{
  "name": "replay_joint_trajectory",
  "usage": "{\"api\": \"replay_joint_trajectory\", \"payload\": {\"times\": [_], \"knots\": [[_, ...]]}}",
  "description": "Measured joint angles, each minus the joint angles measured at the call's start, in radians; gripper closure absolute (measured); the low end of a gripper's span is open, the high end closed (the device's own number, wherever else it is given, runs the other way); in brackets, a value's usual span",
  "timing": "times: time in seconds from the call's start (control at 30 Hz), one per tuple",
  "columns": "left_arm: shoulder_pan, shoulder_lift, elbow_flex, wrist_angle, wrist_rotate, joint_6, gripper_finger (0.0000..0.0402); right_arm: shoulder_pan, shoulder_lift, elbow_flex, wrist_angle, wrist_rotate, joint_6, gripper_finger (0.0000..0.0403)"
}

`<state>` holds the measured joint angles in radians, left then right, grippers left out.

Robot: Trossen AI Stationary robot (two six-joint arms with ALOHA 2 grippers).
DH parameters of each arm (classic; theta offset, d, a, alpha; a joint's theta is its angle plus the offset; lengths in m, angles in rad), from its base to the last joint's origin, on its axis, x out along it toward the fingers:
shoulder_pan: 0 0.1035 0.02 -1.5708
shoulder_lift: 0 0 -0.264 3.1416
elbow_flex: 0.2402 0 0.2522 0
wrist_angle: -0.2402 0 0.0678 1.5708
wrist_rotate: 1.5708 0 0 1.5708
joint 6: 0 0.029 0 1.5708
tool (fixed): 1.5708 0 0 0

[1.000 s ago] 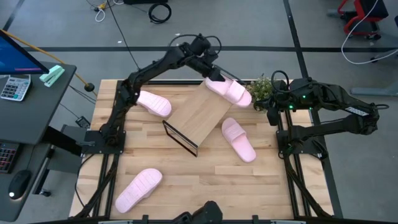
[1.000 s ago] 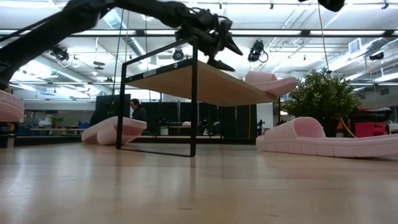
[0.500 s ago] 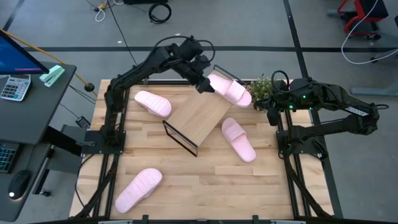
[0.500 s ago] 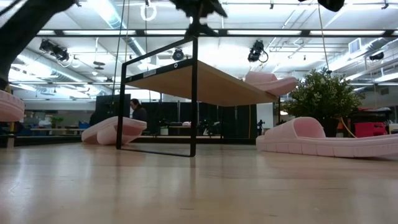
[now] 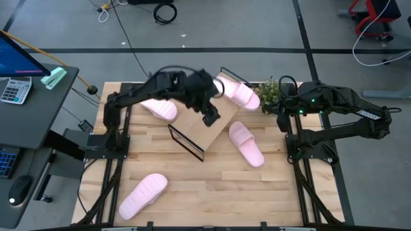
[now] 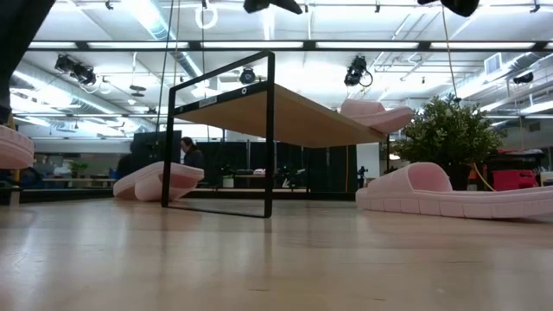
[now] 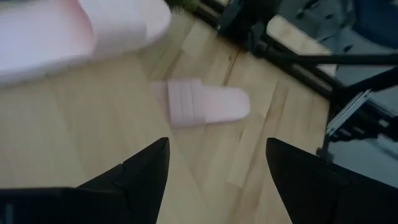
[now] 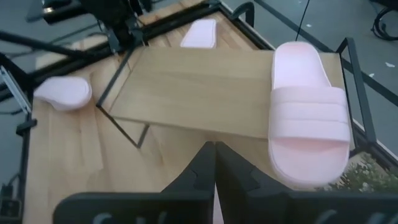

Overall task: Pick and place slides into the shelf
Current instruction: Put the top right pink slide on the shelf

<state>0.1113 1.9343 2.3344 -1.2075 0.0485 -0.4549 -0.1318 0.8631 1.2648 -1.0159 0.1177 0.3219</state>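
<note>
The shelf [image 5: 204,122] is a light wood board on a black wire frame in the middle of the table. One pink slide [image 5: 234,92] lies sole down on the board's far right end [image 8: 308,124]. Three more slides rest on the table: left of the shelf [image 5: 160,109], right of it [image 5: 247,144] and at the near left [image 5: 143,194]. My left gripper [image 5: 210,117] hovers open and empty high over the board [image 7: 217,168]. My right gripper [image 5: 280,119] waits shut at the table's right edge [image 8: 214,163].
A small green plant [image 5: 270,92] stands at the far right, next to the slide on the shelf. A desk with a calculator [image 5: 16,90] stands left of the table. Bare tabletop [image 5: 212,186] lies near the front edge.
My left gripper has drawn away from the slide on the shelf's far end, toward the table's near edge and upward, out of the low view's top. It has stayed open and empty. The slide has stayed on the board.
</note>
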Motion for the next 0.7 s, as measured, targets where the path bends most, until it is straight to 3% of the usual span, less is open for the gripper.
{"api": "replay_joint_trajectory", "payload": {"times": [0.27, 0.7], "knots": [[-0.151, 0.000, 0.000, -0.023, -0.221, -0.181, 0.0142, 0.000, 0.000, 0.000, -0.043, -0.010, -0.056, 0.0387], [-0.330, 0.004, -0.065, -0.035, -0.440, -0.363, 0.0159, 0.017, 0.000, 0.000, -0.043, -0.094, 0.012, 0.0387]]}}
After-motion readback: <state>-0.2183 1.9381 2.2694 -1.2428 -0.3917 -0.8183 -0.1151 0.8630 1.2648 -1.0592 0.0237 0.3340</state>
